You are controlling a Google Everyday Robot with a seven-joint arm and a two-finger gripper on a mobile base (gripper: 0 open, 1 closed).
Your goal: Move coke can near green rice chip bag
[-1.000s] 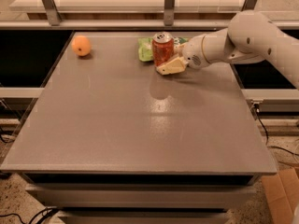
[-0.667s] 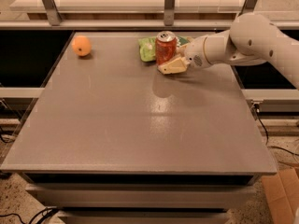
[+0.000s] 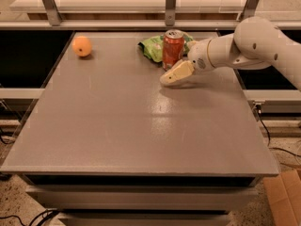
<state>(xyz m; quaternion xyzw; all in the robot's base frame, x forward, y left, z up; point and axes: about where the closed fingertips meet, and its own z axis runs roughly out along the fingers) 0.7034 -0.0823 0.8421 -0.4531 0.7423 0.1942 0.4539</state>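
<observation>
The coke can [image 3: 173,48] stands upright on the far part of the desk [image 3: 141,131], right of the middle line and close to the back edge, silver top and pull tab facing up. It is directly in front of the green rice chip bag [image 3: 154,46], which lies flat and crinkled behind it. The can overlaps the bag's middle in this view, so green shows on both sides of it, more on the left. Whether the two actually touch cannot be told.

The gripper [image 3: 178,62] is at the can's right side, low over the desk. Its cream fingers [image 3: 176,73] are spread apart and released. The near one slants down to the left just in front of the can's base, and a bit of the far one peeks out behind the can's upper right, over the bag. The can sits between them on its own base.

The white arm [image 3: 254,46] comes in from the right edge, its rounded joint above the desk's right rim.

Well apart to the left, near the back left corner, a round orange [image 3: 82,45] rests alone. A cardboard box [image 3: 284,197] sits on the floor at lower right
</observation>
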